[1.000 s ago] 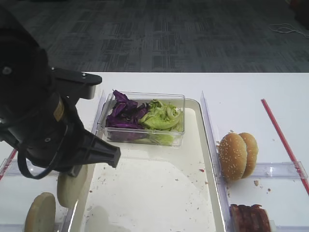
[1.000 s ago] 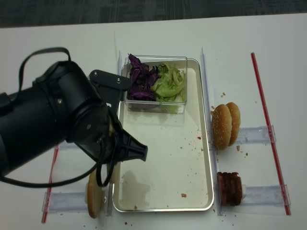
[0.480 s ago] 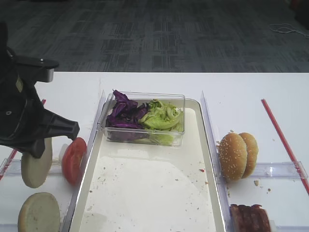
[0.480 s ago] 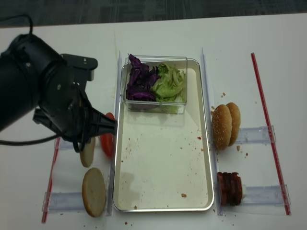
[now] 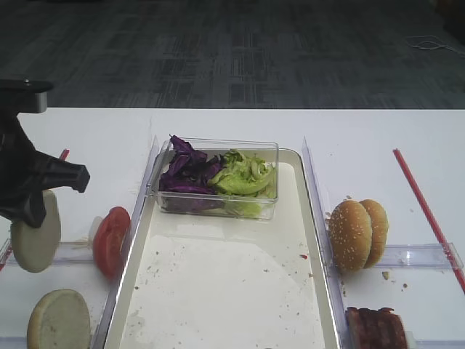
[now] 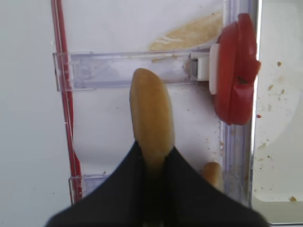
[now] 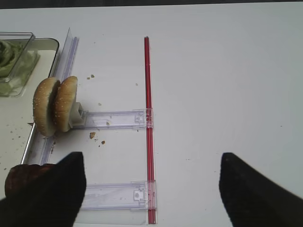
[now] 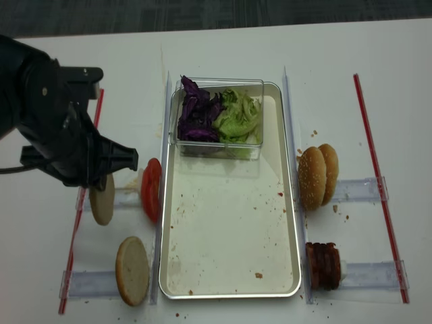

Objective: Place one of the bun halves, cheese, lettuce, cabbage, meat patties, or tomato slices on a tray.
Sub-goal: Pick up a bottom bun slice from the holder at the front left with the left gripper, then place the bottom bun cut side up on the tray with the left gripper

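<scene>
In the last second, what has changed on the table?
The left gripper, shut on a bun half, carried it leftward away from the tray, uncovering the tomato slices. The other bun half tipped flatter; the tray, lettuce and cabbage stayed put.

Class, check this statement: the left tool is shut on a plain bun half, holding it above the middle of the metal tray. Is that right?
Not quite. The left tool is shut on a plain bun half, but holds it over the white table left of the metal tray, beyond the tomato slices. The realsense overhead view shows this.
</scene>
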You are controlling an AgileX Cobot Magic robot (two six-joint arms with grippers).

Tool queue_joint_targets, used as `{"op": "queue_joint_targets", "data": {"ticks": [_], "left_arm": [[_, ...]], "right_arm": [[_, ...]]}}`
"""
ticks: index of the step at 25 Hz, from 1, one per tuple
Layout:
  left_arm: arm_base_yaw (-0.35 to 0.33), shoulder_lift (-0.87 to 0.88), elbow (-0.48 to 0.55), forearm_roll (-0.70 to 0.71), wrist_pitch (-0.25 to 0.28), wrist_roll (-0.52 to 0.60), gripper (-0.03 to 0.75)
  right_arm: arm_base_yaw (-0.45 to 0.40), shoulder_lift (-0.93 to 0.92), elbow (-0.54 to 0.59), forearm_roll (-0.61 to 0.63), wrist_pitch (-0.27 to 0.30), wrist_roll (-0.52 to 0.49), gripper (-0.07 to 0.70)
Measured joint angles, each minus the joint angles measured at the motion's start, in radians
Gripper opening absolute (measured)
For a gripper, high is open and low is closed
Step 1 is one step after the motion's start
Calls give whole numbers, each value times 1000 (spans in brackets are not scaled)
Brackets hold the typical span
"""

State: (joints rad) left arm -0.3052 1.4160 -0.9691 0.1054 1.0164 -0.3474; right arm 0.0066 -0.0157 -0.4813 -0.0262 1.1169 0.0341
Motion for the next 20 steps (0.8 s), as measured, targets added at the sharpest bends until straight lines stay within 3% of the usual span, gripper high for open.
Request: {"op": "queue_joint_targets", "data": {"ticks": [5,11,13,20], "left_arm": [[0,0,-1,-209,-62,138,57],[0,0,-10,-594,-98,429,56],[0,0,-10,-771,-89,565,55],[0,0,-10,-998,-5,747,55]], "right_arm": [[0,0,0,0,0,0,608],[0,0,0,0,0,0,608],[0,0,0,0,0,-2,608],[0,0,0,0,0,-2,608]]}}
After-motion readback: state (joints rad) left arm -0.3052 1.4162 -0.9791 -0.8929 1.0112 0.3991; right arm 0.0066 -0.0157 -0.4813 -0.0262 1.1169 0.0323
